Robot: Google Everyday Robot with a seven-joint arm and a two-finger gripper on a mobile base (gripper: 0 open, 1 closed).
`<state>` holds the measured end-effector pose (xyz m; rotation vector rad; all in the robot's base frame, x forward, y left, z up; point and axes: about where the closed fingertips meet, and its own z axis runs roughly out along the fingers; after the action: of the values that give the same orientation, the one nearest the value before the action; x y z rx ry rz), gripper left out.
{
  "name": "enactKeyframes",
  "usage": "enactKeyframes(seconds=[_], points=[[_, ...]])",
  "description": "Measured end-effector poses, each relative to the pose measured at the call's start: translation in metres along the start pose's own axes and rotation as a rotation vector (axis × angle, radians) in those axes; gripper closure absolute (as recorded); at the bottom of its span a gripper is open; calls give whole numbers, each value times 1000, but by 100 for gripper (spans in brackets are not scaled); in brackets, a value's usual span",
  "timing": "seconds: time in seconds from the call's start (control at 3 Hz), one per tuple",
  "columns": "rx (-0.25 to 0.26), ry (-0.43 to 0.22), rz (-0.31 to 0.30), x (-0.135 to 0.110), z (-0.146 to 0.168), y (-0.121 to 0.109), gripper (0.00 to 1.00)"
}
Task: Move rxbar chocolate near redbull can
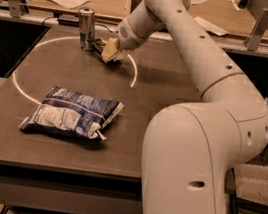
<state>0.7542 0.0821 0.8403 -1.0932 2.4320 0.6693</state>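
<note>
The redbull can [87, 29], slim and silver with a shiny top, stands upright at the far left of the table. The rxbar chocolate [97, 46] shows as a small dark flat piece just right of the can's base, at the tip of my gripper [109, 51]. The gripper is low over the table right beside the can, reaching in from the right. Most of the bar is hidden by the gripper. I cannot tell whether the bar rests on the table or is held.
A large crinkled blue-and-white chip bag [72, 113] lies at the front left of the brown table [178, 85]. My white arm spans the right side. A metal rail [264, 49] and a cluttered wooden bench stand behind the table.
</note>
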Motion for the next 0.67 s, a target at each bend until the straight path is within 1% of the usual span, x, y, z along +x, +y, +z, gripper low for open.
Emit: enactKeyframes(seconds=[0.33, 0.67], points=[[0, 0, 0, 0, 0, 0, 35], [-20, -11, 25, 2, 3, -2, 12]])
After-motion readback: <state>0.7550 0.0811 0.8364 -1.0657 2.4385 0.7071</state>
